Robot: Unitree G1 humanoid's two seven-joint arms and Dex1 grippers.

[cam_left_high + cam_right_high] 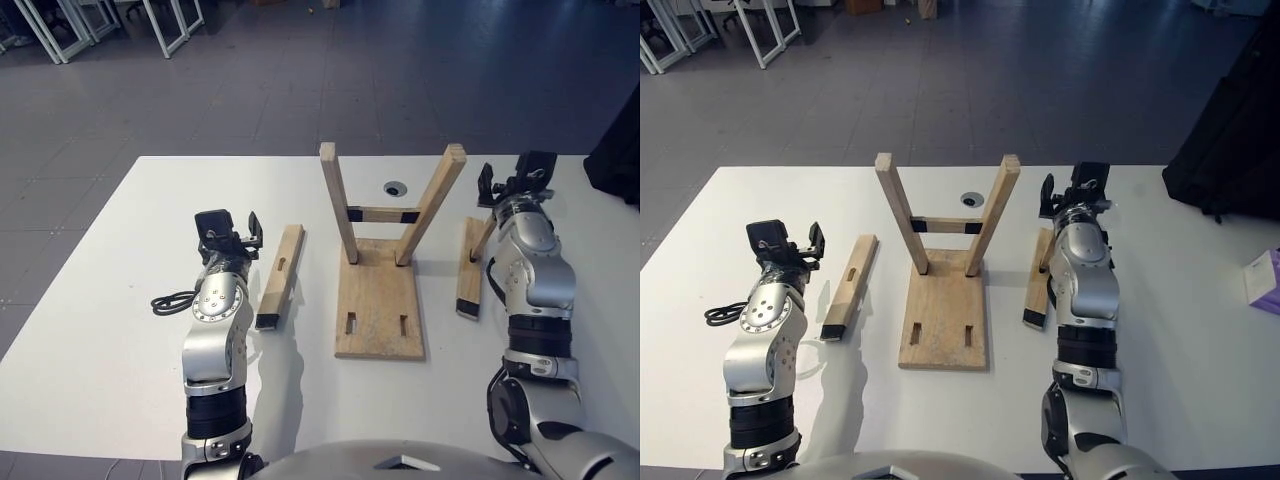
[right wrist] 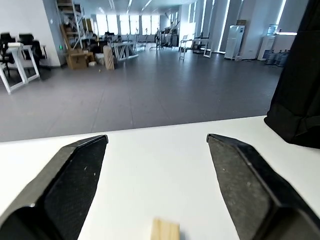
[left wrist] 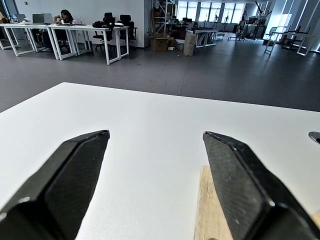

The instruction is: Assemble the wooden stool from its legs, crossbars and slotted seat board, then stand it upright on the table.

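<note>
The left hand (image 3: 156,137) hovers open well above the white surface (image 1: 100,280), its two dark fingers (image 3: 75,170) spread wide. It sits just left of a loose leg (image 1: 280,272) that lies flat, and the leg's far end shows beside one finger in the left wrist view. The right hand (image 2: 156,140) is open too, with its fingers well apart, poised over the far end of another loose leg (image 1: 470,265). That leg lies on the surface to the right and is partly hidden by the right arm.

Between the two arms, the slotted seat board (image 1: 380,300) lies flat in the middle of the surface. Two legs stand in its far slots, one on the left (image 1: 338,200) and one on the right (image 1: 432,200), splaying apart toward their tops. A crossbar (image 1: 383,215) with black ends joins them. The two near slots (image 1: 352,322) of the board are unfilled.

A black cable (image 1: 172,300) is coiled near the left arm, and a round cable port (image 1: 396,187) sits in the surface behind the standing legs.
</note>
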